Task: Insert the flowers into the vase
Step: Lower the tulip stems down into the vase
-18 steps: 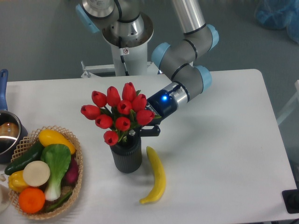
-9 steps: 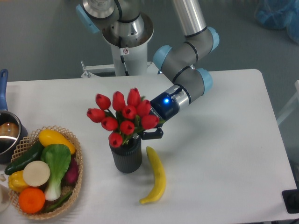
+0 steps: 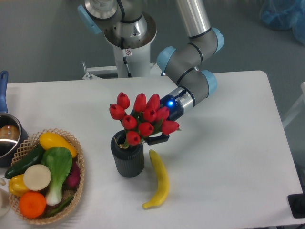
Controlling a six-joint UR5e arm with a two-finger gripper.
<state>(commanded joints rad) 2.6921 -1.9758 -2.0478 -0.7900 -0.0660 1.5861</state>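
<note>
The flowers (image 3: 142,117), a bunch of red tulips with green stems, lean over the right side of the vase (image 3: 127,159), a dark grey ribbed cylinder on the white table. Their stems reach down into its round mouth, whose left part shows open. My gripper (image 3: 153,136) comes in from the upper right and sits behind the buds, just right of the vase's mouth. One dark finger (image 3: 158,140) shows below the bunch. The buds hide the jaws, and the bunch has swung right while the gripper has hardly moved.
A yellow banana (image 3: 159,180) lies just right of the vase. A woven basket (image 3: 79,167) of vegetables and fruit stands at the front left. A pot (image 3: 7,136) with a blue handle sits at the left edge.
The bunch has shifted right and tilted while my gripper has hardly moved, so the buds now lean right and the left of the vase's mouth is uncovered.
</note>
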